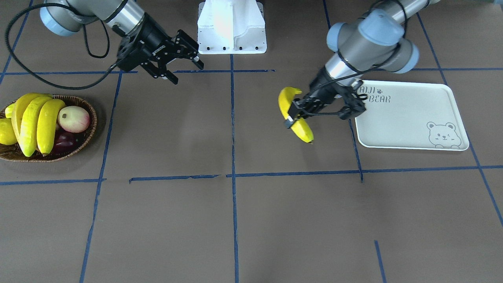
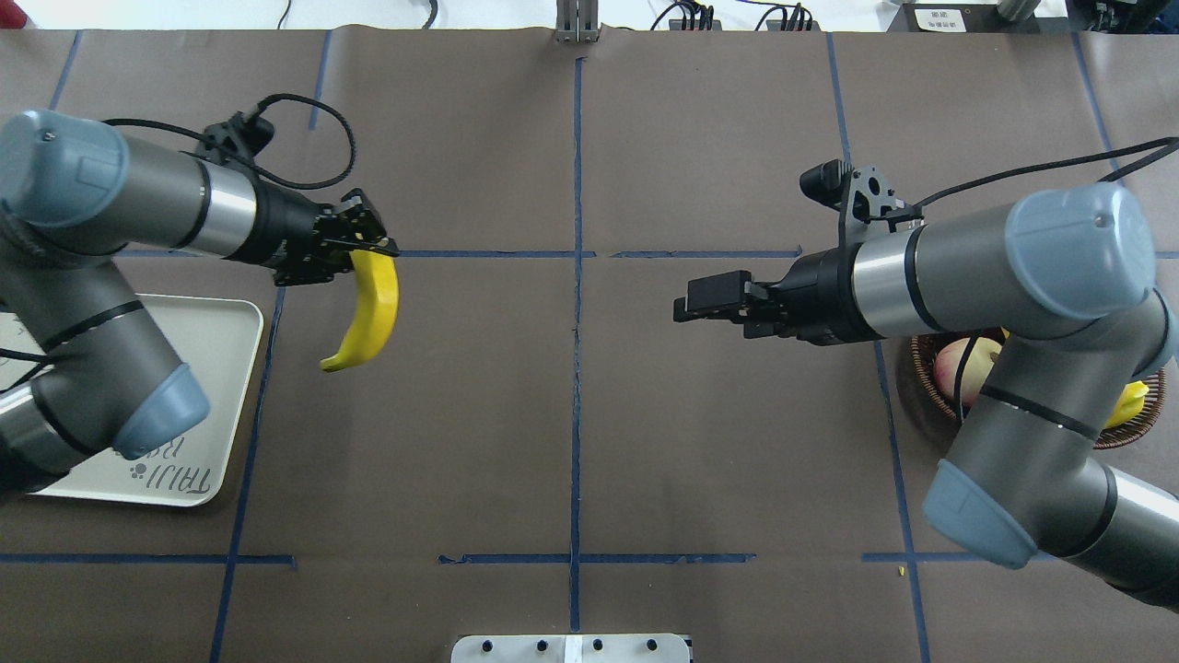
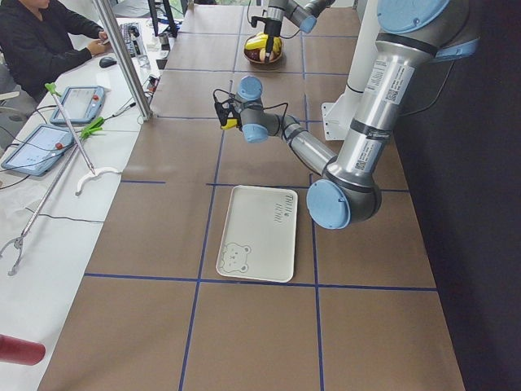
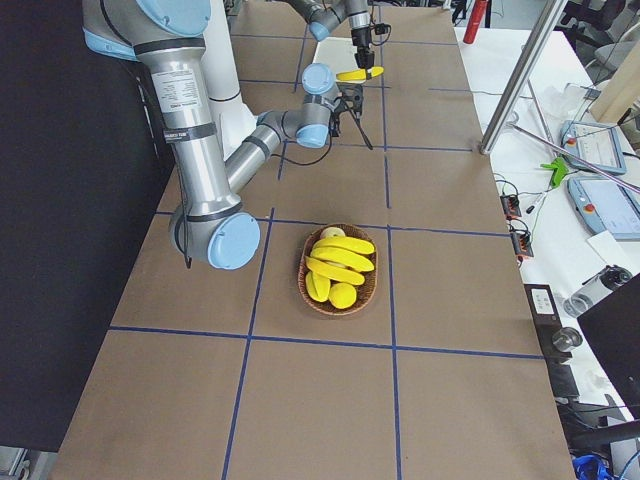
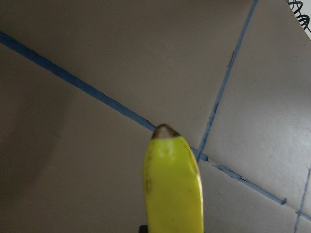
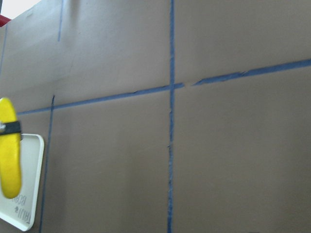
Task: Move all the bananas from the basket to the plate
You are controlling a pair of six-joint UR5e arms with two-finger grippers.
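Left gripper [image 1: 294, 113], closed on one banana [image 1: 304, 131], holds it above the table [image 1: 235, 220], just right of the plate [image 1: 412, 118]. We see the right gripper [image 1: 188, 70] wide and empty, left of the basket [image 1: 91, 122], where three bananas [image 1: 37, 122] lie.

Apple [image 1: 74, 118] flanks basket's [image 1: 15, 156] bananas [image 1: 39, 124]; left arm [image 1: 373, 39] overhangs plate [image 1: 408, 118].

A brown desk [image 1: 251, 220] was crossed by blue tape lines [image 1: 233, 118]; a white side bench [image 3: 41, 269] carried tablets [image 3: 77, 104]; a metal pole [image 3: 122, 57] stood beside.
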